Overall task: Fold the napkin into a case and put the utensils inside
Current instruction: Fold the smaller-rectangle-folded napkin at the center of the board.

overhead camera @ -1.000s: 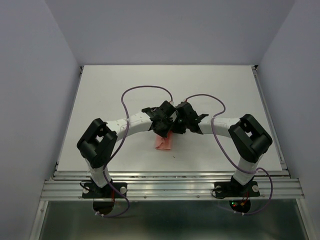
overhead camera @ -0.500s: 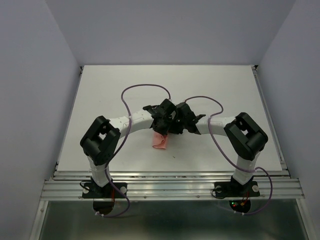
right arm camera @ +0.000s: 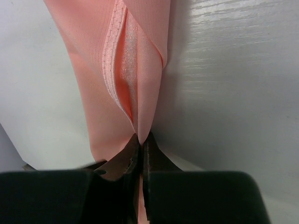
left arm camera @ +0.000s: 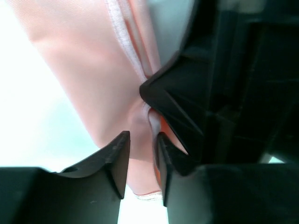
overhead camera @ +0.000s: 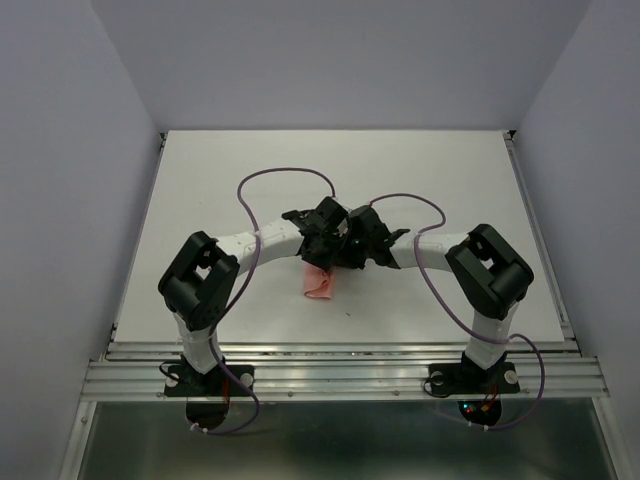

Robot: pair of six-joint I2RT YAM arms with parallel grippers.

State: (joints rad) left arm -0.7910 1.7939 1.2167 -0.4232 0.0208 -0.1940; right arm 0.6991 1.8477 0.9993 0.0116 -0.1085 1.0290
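Napkin point(overhead camera: 321, 282), thin salmon-pink cloth folded into a narrow strip, lies on the white counter point(overhead camera: 450, 180) at 6 o'clock from both pincers. Right pincer point(right arm camera: 141, 140) clamps its hemmed flap, likely to open a pocket; left pincer point(left arm camera: 142, 142) is close beside it.

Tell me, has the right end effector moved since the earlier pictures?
Yes. The right end effector has shifted slightly and pinches the napkin.
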